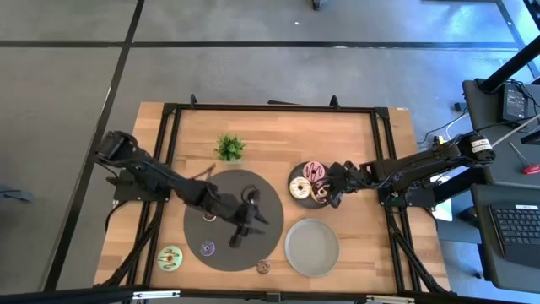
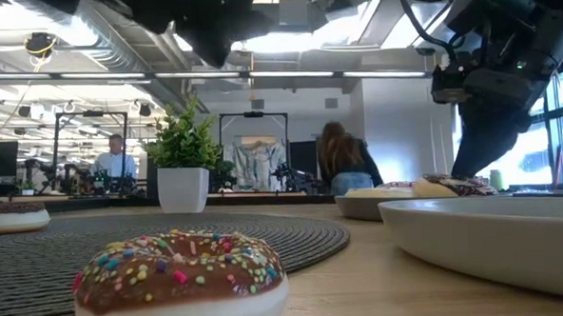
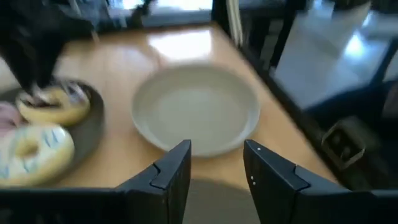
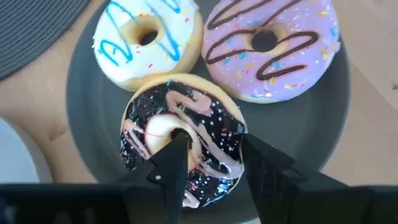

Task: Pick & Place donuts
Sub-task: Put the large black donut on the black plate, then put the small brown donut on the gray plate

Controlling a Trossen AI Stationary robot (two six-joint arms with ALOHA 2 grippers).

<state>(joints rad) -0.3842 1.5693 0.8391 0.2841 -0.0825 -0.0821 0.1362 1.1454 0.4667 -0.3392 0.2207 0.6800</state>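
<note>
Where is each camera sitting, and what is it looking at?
High view: above the table, looking straight down; both arms show.
Low view: at tabletop height, facing the sprinkled brown donut and the room; arms hang overhead.
Left wrist view: on the left arm, facing the empty grey plate; its fingers show.
Right wrist view: above the dark-iced donut; fingers straddle it.
Both wrist views share the white donut.

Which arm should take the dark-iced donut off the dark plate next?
Right. The right gripper is open directly over the dark-iced donut on the dark plate, one of its fingers at the hole. The left gripper hovers open over the round mat, farther away.
</note>
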